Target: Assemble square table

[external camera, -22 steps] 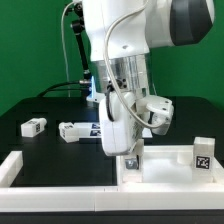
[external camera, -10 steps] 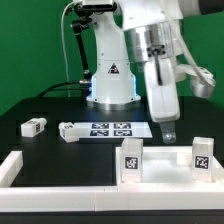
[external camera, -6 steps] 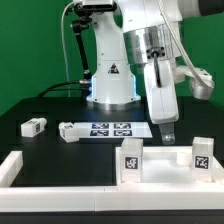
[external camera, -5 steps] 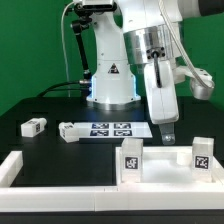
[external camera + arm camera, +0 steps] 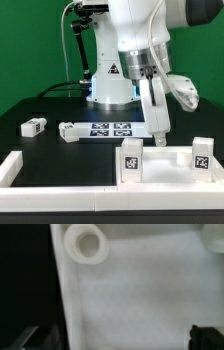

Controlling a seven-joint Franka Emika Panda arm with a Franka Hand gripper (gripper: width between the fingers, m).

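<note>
The white square tabletop [image 5: 166, 172] lies at the front, on the exterior view's right. Two white tagged legs stand upright on it, one [image 5: 131, 160] near its left end and one [image 5: 203, 154] at its right end. Two more legs [image 5: 33, 126] [image 5: 70, 131] lie loose on the black table to the left. My gripper [image 5: 158, 136] hangs just behind the tabletop, between the two upright legs, open and empty. In the wrist view the tabletop [image 5: 140, 286] fills the picture with a round hole [image 5: 85, 243]. The gripper [image 5: 118, 336] has its dark fingertips [image 5: 205, 334] wide apart.
The marker board [image 5: 112, 129] lies flat behind the tabletop, in front of the robot base. Low white border bars [image 5: 55, 186] run along the front edge and turn at the left corner [image 5: 10, 168]. A green wall stands behind.
The gripper let go of the left upright leg, rose and went right. In the last half second it shifted a little to the exterior view's left and the wrist turned.
</note>
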